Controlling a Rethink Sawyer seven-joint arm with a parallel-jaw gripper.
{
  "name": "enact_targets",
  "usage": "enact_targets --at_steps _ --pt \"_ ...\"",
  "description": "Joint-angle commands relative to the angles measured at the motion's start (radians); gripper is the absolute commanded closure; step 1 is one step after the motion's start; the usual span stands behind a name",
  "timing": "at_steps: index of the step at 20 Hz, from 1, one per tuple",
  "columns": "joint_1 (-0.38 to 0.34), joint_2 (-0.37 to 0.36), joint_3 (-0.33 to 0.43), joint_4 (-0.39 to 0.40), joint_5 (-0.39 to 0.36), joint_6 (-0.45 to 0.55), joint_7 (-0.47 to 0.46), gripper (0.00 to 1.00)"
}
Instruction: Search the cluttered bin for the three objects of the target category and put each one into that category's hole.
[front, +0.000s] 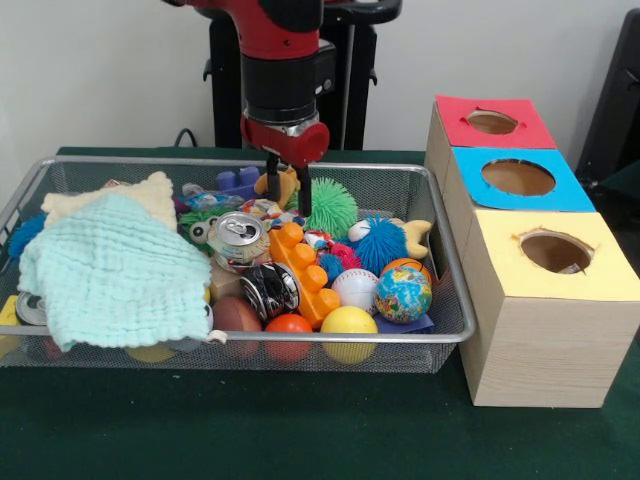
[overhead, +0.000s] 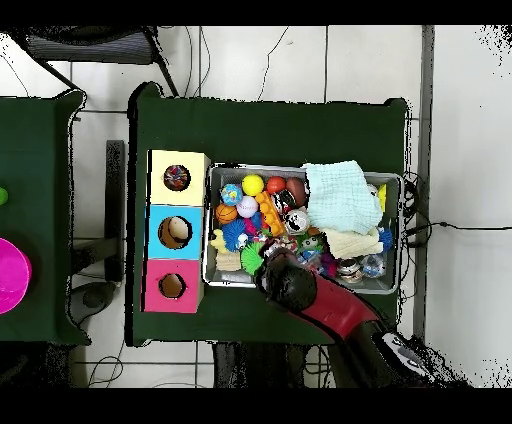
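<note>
Target category isn't stated, so the task's things can't be pinned down; balls look the likeliest set, w/ a yellow smooth ball (front: 349, 322), white stitched baseball (front: 355, 289) and globe-printed ball (front: 403, 293) all at the front right of the silver wire-mesh bin (front: 455, 330).

The robot's red-and-black hand (front: 288, 188) hangs at the bin's back edge, its dark fingers (front: 304, 190) spread a little, w/ a yellowish toy (front: 284, 184) showing between them; can't tell if it's pinching that or just in front of it. Nothing clearly lifted.

To do this step well, I'd say: come straight down on one piece only, avoid the green spiky ball (front: 331, 207) just beside, and check the grip before swinging over the rim toward the holes.

Bin's packed: pale mint waffle cloth (front: 115, 272) covers the left half and hides things under it; crushed drink can (front: 238, 238), orange toy brick (front: 302, 270) and blue spiky ball (front: 381, 242) mid-bin.

Beside the bin on the green bench (front: 300, 440), a wooden box w/ red (front: 492, 121), blue (front: 518, 177) and yellow (front: 556, 251) holed tops. From overhead, the yellow one seems to hold something dark; others unclear.
</note>
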Motion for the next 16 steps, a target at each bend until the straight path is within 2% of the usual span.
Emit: enact_targets --at_steps 1,8,11,14,16 --pt "0.031 0.025 -0.052 -0.123 0.058 0.05 0.14 0.0" --pt "0.057 -0.022 -0.096 -0.117 0.062 0.051 0.15 0.0" --pt "0.075 -0.018 -0.12 -0.127 0.07 0.051 0.155 0.0" --pt "0.06 0.002 -0.1 -0.128 0.07 0.02 0.159 0.0" --pt "0.023 0.02 -0.051 -0.12 0.065 -0.015 0.165 0.0"
